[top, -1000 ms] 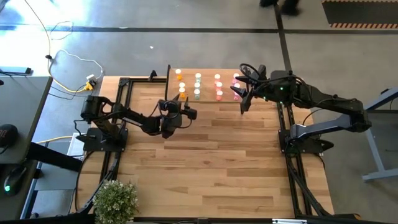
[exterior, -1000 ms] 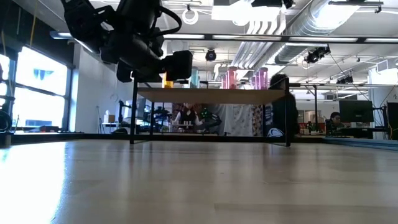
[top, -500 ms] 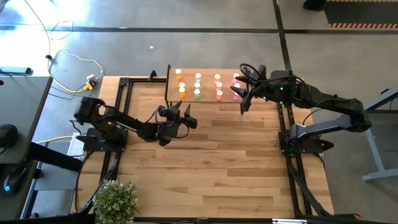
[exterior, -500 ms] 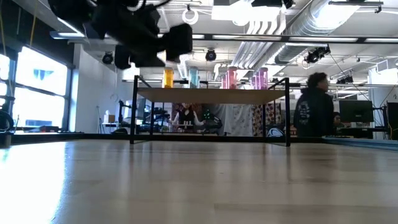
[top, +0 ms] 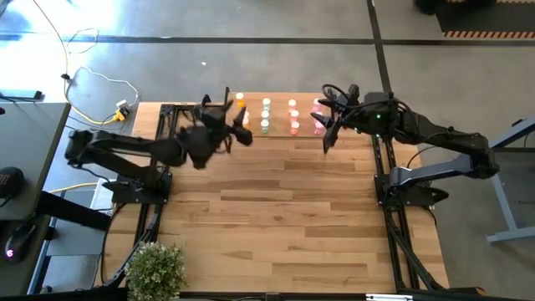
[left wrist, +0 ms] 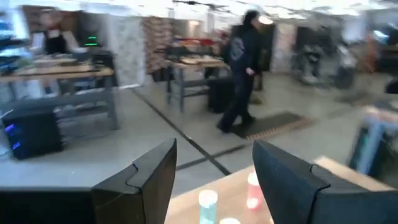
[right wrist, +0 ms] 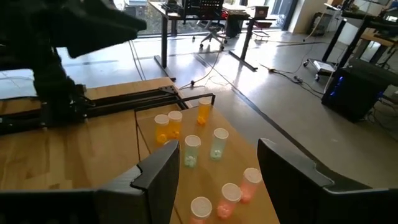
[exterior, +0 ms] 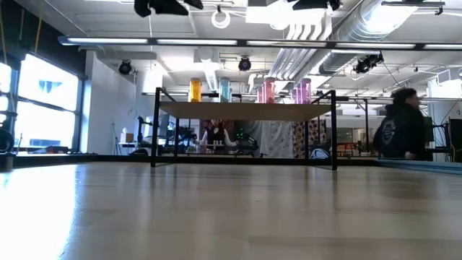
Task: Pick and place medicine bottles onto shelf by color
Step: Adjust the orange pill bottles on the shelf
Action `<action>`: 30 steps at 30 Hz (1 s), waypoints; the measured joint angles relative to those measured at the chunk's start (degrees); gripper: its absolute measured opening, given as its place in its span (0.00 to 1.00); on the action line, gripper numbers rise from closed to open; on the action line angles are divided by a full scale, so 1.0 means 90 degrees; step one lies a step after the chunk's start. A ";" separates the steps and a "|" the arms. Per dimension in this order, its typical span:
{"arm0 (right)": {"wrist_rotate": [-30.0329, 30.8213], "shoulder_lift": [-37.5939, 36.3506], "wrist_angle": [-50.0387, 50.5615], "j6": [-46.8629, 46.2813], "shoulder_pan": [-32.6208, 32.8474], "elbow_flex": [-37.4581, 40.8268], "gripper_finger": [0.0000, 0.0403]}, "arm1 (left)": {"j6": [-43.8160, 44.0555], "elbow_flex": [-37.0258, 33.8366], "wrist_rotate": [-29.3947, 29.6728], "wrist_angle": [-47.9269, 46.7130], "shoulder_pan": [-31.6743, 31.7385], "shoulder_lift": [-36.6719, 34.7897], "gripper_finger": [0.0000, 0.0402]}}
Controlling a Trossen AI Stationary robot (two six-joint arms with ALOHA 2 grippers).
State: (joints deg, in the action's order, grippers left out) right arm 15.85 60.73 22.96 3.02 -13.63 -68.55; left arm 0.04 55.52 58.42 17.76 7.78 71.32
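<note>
The shelf stands at the table's far edge, seen on thin black legs in the low view. Medicine bottles stand upright on it in colour groups: orange, pale green, salmon and pink. My left gripper hovers high over the shelf's near left corner, open, nothing between its fingers. My right gripper hangs open above the shelf's right end, looking down on the bottles, also empty.
Bare wooden tabletop stretches from the shelf to the near edge. A potted plant sits at the near left corner. Black arm frames run along the left and right sides. A person walks in the room behind.
My left gripper has risen steeply and gone toward the far edge, from about shelf-top height in front of the shelf to high above its left corner, leaving the low view through the top. It stays open and empty. The bottles have not moved.
</note>
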 joint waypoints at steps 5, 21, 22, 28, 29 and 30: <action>-0.0376 0.0000 0.0040 0.0023 -0.0148 0.0000 0.51 | -0.0066 0.0650 -0.1960 -0.1683 0.0936 -0.0472 0.50; -0.0451 0.0002 0.0028 -0.0614 -0.0667 0.0000 0.51 | -0.0053 0.1348 -0.5969 -0.4980 0.3234 -0.0359 0.50; -0.0456 0.0002 -0.0034 -0.0707 -0.0701 0.0000 0.51 | -0.0126 0.1416 -0.6052 -0.5180 0.3325 -0.0334 0.50; -0.0494 0.0138 -0.0651 -0.1209 -0.0781 0.0000 0.51 | -0.0579 0.1558 -0.6604 -0.5385 0.3813 -0.0300 0.50; -0.0519 0.0182 -0.0801 -0.1245 -0.0780 0.0000 0.51 | -0.0575 0.1557 -0.6731 -0.5427 0.3874 -0.0299 0.50; -0.0559 0.0237 -0.0900 -0.1284 -0.0779 0.0000 0.51 | -0.0534 0.1556 -0.6831 -0.5491 0.3918 -0.0297 0.50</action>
State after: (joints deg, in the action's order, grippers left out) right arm 10.83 62.86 14.86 -8.53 -20.64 -68.55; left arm -4.77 69.52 -3.06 -31.66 43.04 68.64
